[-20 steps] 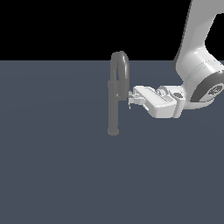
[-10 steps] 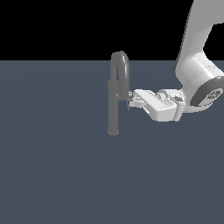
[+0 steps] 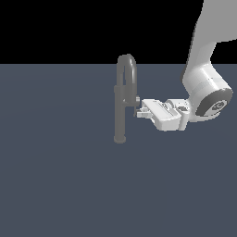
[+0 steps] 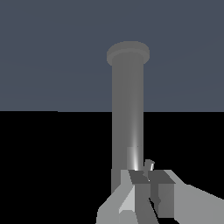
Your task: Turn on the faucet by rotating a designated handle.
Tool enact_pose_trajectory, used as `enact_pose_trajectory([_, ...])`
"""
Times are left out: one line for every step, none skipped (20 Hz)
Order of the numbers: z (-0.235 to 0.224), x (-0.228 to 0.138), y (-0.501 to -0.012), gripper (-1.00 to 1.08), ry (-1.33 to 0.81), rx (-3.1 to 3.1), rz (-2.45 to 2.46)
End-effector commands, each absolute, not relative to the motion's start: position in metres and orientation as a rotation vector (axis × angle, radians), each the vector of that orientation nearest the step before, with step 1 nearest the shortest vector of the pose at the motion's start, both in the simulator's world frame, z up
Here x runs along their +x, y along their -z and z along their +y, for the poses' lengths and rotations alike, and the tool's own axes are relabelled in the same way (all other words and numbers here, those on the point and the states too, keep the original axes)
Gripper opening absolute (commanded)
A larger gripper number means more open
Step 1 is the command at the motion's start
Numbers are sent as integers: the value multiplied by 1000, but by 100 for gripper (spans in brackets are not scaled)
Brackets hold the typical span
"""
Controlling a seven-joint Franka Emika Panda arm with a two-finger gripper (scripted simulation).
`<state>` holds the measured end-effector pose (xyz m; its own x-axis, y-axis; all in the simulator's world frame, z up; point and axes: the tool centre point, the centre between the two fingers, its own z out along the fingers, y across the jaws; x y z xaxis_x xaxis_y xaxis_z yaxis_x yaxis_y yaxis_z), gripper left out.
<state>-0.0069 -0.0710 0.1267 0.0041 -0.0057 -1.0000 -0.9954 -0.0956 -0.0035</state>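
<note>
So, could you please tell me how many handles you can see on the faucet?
1. The handle sticks out of the faucet's collar toward the exterior view's right, at the tips of the end effector. Another behind the pipe could be hidden.

arm: white, descends from above, wrist bent | gripper (image 3: 140,111): level, held sideways | jaws: nearly closed, narrow gap
</note>
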Motion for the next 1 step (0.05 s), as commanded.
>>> enact_pose_trajectory([-56, -3, -116, -100, -1295, -1284, 1160])
